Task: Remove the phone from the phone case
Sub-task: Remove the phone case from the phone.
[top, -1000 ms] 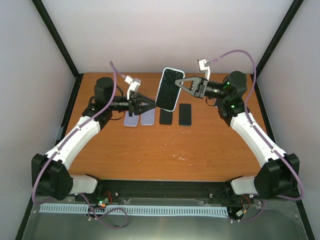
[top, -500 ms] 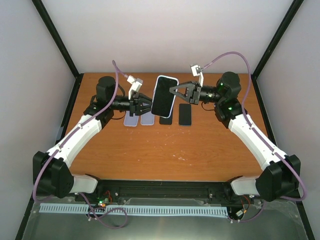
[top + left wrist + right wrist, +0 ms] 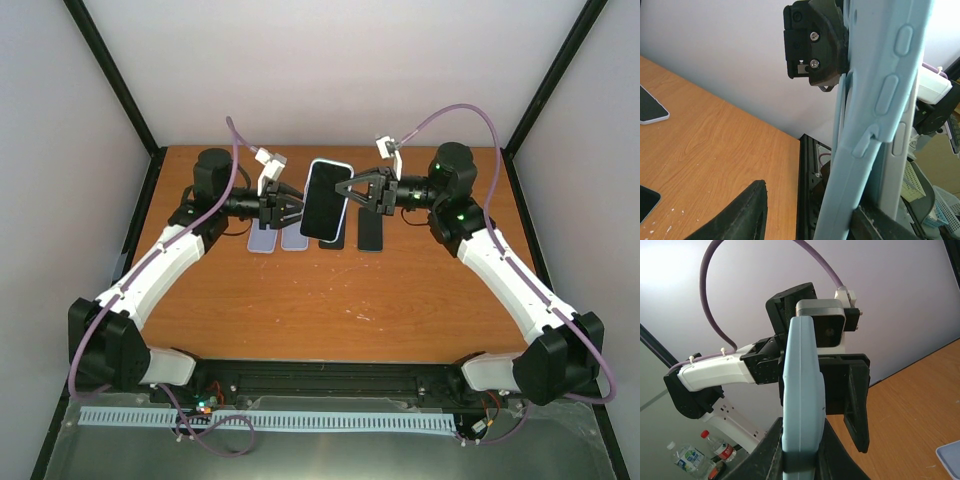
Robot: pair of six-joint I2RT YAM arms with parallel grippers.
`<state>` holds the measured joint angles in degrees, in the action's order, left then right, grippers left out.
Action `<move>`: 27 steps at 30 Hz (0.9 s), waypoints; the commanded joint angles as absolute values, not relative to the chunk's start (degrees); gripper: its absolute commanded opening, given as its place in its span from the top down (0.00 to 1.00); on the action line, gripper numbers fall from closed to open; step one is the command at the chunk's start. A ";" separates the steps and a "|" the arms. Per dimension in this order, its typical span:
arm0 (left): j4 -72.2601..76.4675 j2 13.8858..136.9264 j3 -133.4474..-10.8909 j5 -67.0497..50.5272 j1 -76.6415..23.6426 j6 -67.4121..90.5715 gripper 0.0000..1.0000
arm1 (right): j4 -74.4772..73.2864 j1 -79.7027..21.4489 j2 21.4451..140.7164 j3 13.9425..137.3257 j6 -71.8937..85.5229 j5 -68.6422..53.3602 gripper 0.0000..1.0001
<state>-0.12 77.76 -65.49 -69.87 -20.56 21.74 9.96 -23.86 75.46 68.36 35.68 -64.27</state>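
Gripping side: right gripper (image 3: pixel 347 190), jaws pinched narrow on one long edge of the phone case (image 3: pixel 325 198), holding it in the air above the desk (image 3: pixel 330 310).
Phone: the phone (image 3: pixel 906 165) sits inside the pale blue case, dark screen facing up, hanging between the two sets of jaws.
Free side: left gripper (image 3: pixel 296 208), jaws partly apart at the case edge opposite the right jaws. One finger (image 3: pixel 742 215) stands clear of the case and the other lies close against it. Nothing is clamped.
Step in hand: judged as lining up the left jaws for a second hold, with the phone not yet out.
Next move calls for: the left jaws to catch only the case lip or only the phone, then pull away from the right jaws, which must hold firm.
Unclear: whether the case lip has begun to lift.
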 commanded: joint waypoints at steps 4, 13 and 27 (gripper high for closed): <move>6.73 78.05 -71.63 -65.69 -20.34 24.98 0.57 | 1.16 -31.16 77.12 67.23 32.20 -75.59 0.97; 12.57 77.05 -68.72 -68.89 -20.34 31.34 0.62 | -2.51 -31.79 80.49 71.30 29.30 -76.81 0.97; 21.67 75.15 -62.71 -69.96 -17.80 43.08 0.99 | -15.82 -26.95 85.59 84.34 19.83 -75.84 0.93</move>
<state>12.56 76.31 -62.57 -74.04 -18.72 34.65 -8.29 -25.67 83.66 82.39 23.92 -68.95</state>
